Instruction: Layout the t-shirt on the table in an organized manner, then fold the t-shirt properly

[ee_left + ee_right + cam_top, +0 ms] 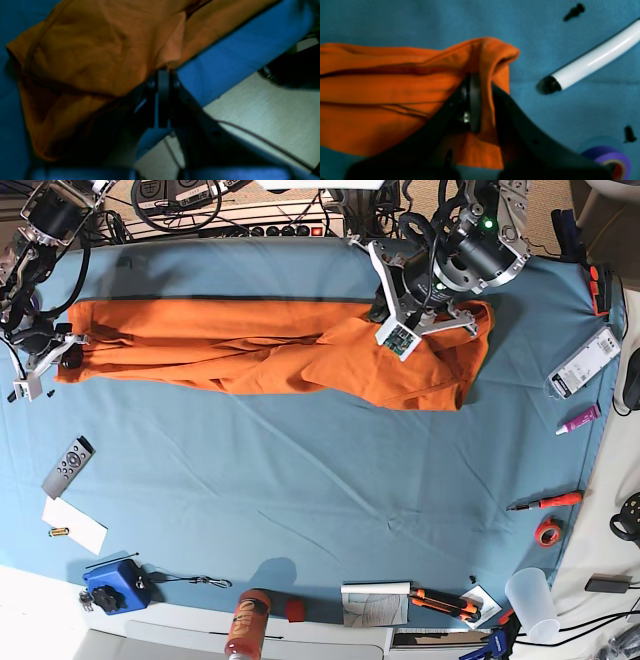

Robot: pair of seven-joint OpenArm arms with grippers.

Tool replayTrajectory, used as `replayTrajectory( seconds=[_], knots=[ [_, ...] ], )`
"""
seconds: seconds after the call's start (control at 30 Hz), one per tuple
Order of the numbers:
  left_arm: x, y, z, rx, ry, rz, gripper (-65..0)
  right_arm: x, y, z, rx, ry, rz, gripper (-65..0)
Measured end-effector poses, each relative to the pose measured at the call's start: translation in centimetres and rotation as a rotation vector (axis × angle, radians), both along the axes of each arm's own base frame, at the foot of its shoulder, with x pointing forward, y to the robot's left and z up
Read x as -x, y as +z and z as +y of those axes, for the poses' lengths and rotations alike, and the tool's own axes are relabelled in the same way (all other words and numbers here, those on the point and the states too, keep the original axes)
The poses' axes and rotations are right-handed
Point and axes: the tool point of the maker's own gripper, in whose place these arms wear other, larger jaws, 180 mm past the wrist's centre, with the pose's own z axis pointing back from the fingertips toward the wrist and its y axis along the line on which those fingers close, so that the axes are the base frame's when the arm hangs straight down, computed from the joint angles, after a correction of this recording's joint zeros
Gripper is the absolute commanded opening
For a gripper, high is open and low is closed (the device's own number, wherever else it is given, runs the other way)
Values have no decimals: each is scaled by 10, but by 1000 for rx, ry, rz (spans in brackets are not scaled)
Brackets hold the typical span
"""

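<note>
The shirt [260, 340] lies stretched in a long band across the far side of the worktop [300, 480], each end clenched by a tool: left [163, 75], right [480, 82].

A robotics lab bench, as I see it from my station.

Along the top edge of the base view, black cable bundles [200, 205] and a power strip [275, 228] sit behind the wide teal-blue cloth-covered table [300, 500]. At the right edge I see an orange-handled screwdriver [545, 502] and a red tape roll [547, 532]; at lower left, a grey remote control [68, 466] and a small blue box [115, 584].
</note>
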Motion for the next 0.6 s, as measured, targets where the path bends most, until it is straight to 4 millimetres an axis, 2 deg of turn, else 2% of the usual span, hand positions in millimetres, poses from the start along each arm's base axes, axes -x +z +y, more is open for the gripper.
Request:
replayTrajectory(
  seconds=[0.07, 0.13, 0.17, 0.23, 0.37, 0.6],
  knots=[
    [1, 0, -1, -1, -14, -5, -449, 3, -2, 3, -19, 6, 21, -633],
    [-2, 3, -2, 15, -2, -19, -303, 5, -3, 6, -37, 8, 32, -540],
    [-2, 4, -3, 27, 7, -24, -261, 6, -4, 7, -41, 10, 39, -496],
    [2, 1, -3, 27, 6, -10, -242, 8, -5, 7, -41, 12, 53, -444],
    [9, -6, 1, 28, 56, 48, -242, 5, -2, 12, -69, 18, 32, -444],
    [-18, 17, -3, 106, 105, -93, -243, -10, 14, 31, -192, 41, -83, -444]
  ],
)
